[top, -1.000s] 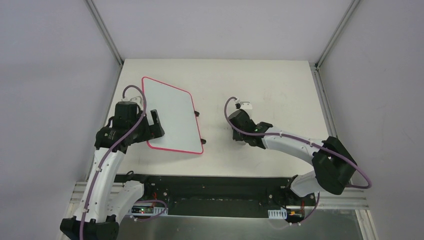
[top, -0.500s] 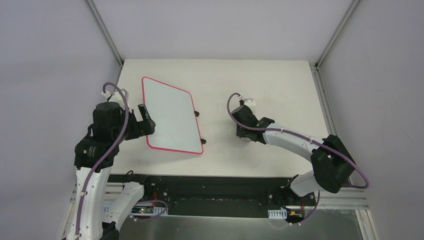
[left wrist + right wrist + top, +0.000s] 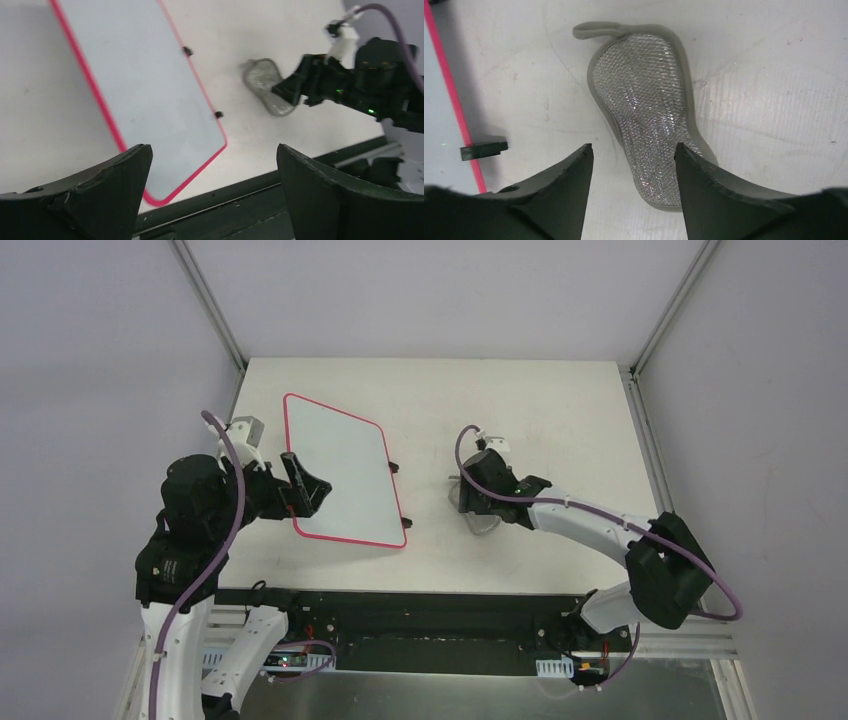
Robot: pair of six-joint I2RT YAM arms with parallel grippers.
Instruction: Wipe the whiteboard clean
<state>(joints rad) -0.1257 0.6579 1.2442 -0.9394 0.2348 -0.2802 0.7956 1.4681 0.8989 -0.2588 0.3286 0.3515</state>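
Observation:
The whiteboard (image 3: 345,475) stands tilted at the table's left, pink-framed, its white face (image 3: 140,80) wiped clean. Its frame edge (image 3: 454,100) shows at the left of the right wrist view. My left gripper (image 3: 312,490) hangs open over the board's near left edge, and nothing is between its fingers (image 3: 214,147). A grey peanut-shaped pad (image 3: 649,115) with a glittery mesh face lies flat on the table right of the board. My right gripper (image 3: 633,146) stands open just above the pad's near end. The top view has the right gripper (image 3: 475,502) hiding most of the pad (image 3: 458,495).
Two small black tabs (image 3: 392,468) (image 3: 406,523) stick out from the board's right edge. A black rail (image 3: 400,605) runs along the table's near edge by the arm bases. Grey walls and metal posts (image 3: 210,310) close in the sides.
The right gripper has gone from shut to open, and the pad now lies free on the table. The left arm has risen, still over the board's left edge.

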